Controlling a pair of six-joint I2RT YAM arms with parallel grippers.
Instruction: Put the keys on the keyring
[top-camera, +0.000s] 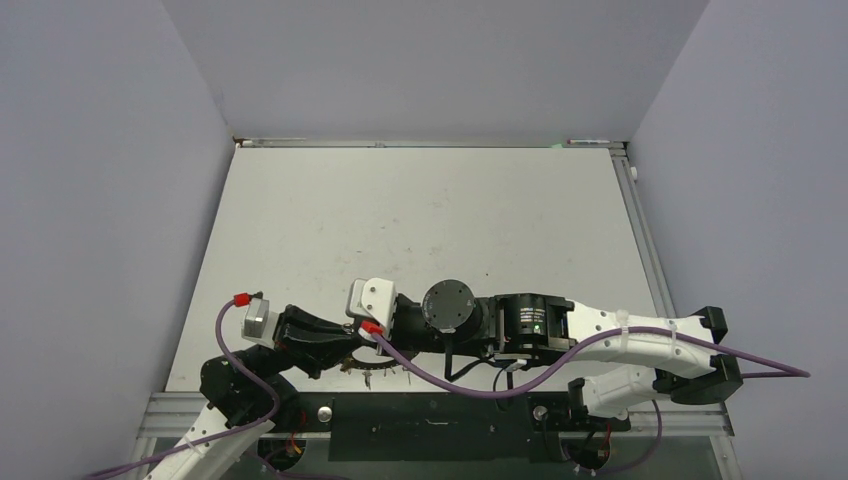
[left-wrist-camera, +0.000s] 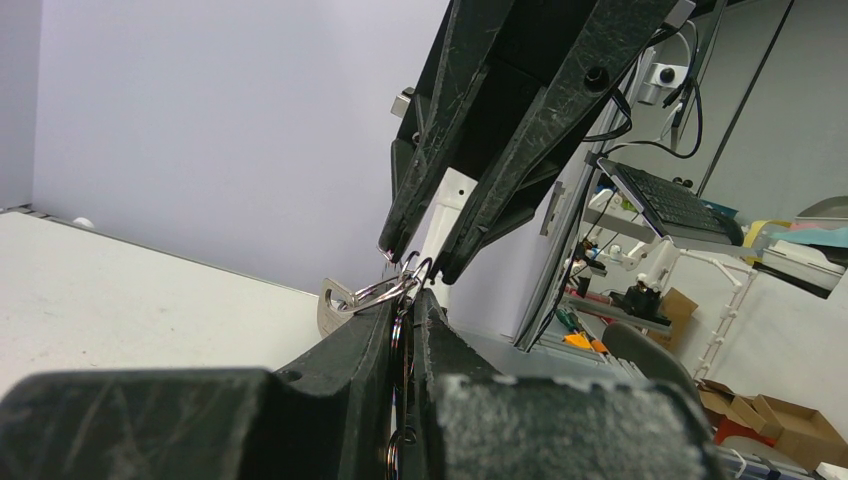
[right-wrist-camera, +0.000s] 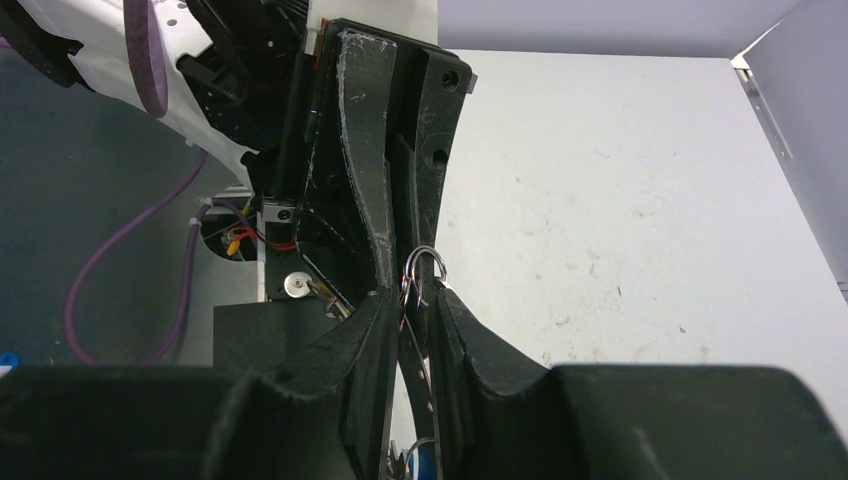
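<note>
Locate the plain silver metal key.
Left wrist view: the plain silver metal key sticks out just left of where the left tool and right tool meet tip to tip, beside small wire rings.

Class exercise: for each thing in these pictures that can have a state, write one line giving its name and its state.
left gripper: shut on the keyring.
right gripper: jaws narrowed around the ring's small loops; firm grip unclear.
keyring: held in the air between the two grippers.
silver key: raised, right beside the loops; whether it is threaded on cannot be told.
</note>
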